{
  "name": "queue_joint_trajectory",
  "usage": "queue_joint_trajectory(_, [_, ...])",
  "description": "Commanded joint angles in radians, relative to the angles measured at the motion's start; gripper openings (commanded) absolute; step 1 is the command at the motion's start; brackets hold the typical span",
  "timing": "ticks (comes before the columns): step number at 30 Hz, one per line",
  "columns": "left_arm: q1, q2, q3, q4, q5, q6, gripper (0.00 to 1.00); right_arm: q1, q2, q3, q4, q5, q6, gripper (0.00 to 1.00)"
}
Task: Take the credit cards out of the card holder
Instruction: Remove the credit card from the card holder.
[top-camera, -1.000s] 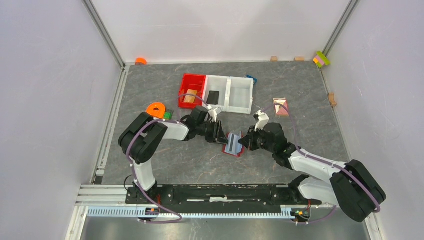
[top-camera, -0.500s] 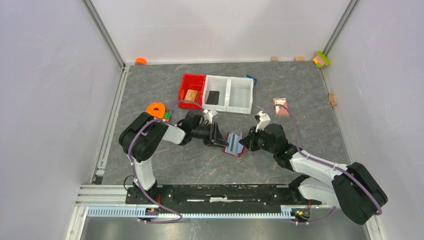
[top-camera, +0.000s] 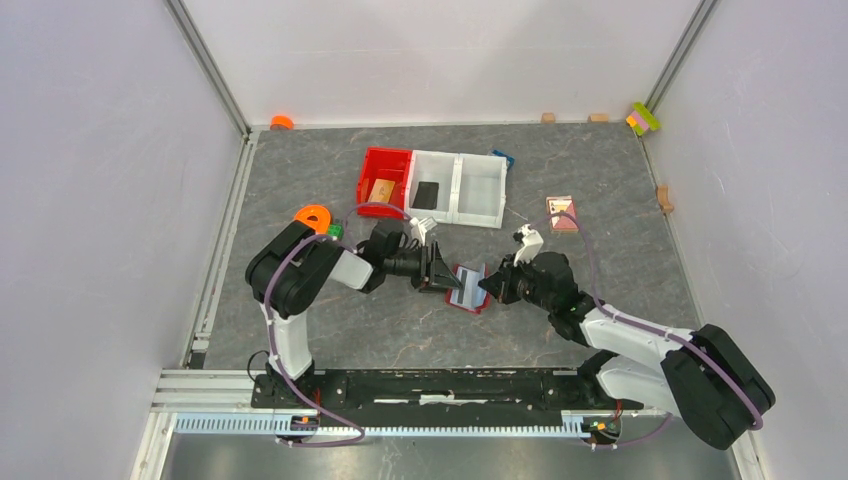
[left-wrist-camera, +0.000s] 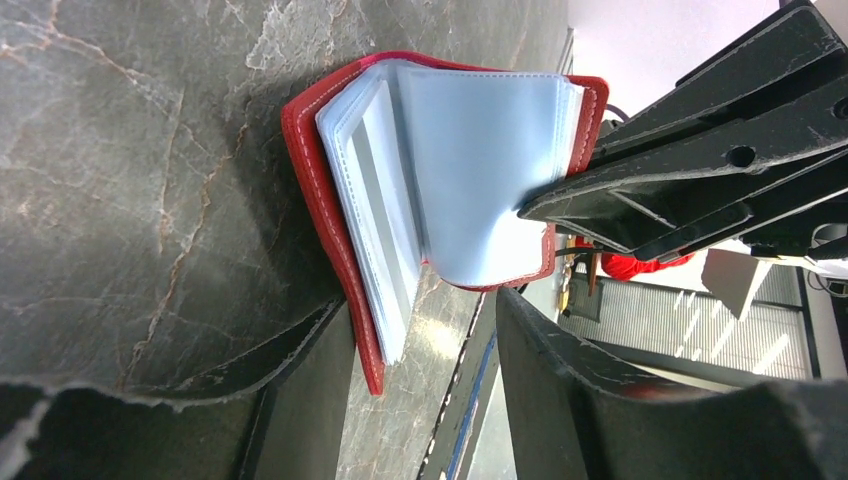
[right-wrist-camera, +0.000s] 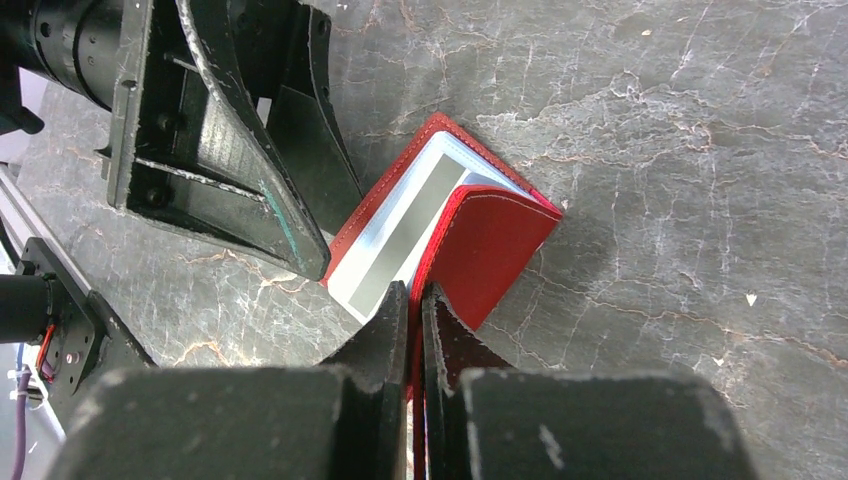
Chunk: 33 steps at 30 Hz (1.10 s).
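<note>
Top external view, far left first: an orange half-round piece (top-camera: 313, 217) and a small green block (top-camera: 333, 230) sit on the bench (top-camera: 600, 160) just by the left arm's elbow. Further back there's the red bin (top-camera: 370, 160), and a tan-orange credit card (top-camera: 381, 190) lies flat in it. Touching it on the right is the white two-part bin (top-camera: 456, 190), with a black credit card (top-camera: 427, 194) in its left compartment.

Mid-bench now: the left claw (top-camera: 446, 274) has its jaws spread apart and gripping nothing, one tip right at the edge of the card holder (top-camera: 468, 288). The holder lies open between the two arms, clear sleeves fanned out. From the right wrist, a pale credit card (right-wrist-camera: 400, 235) with a grey stripe shows inside a sleeve.

The right claw (top-camera: 488, 284) is pinched tight on the holder's red cover, holding that flap tilted up off the sleeves.

Off to the right, well apart, a pink patterned card (top-camera: 562, 213) lies on the bench.
</note>
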Motion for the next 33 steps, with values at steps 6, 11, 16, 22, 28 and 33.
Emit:
queue_joint_trajectory(6, [-0.013, 0.029, 0.013, 0.066, 0.052, -0.040, 0.60, 0.000, -0.010, -0.032, 0.045, -0.002, 0.012, 0.00])
queue_joint_trajectory(11, [-0.013, 0.029, 0.020, 0.033, 0.042, -0.020, 0.59, 0.000, -0.035, -0.057, 0.063, 0.003, 0.019, 0.00])
queue_joint_trajectory(16, [-0.014, 0.042, 0.031, 0.025, 0.047, -0.016, 0.59, -0.001, -0.040, -0.085, 0.109, -0.003, 0.027, 0.00])
queue_joint_trajectory(22, [-0.016, 0.045, 0.048, -0.050, 0.023, 0.029, 0.54, 0.000, -0.007, -0.084, 0.150, -0.035, 0.040, 0.00])
queue_joint_trajectory(28, [-0.024, 0.047, 0.064, -0.094, -0.001, 0.058, 0.23, 0.000, -0.008, -0.078, 0.151, -0.043, 0.042, 0.00])
queue_joint_trajectory(33, [-0.019, 0.038, 0.060, -0.103, -0.024, 0.068, 0.05, -0.001, -0.054, -0.046, 0.004, 0.034, -0.033, 0.00])
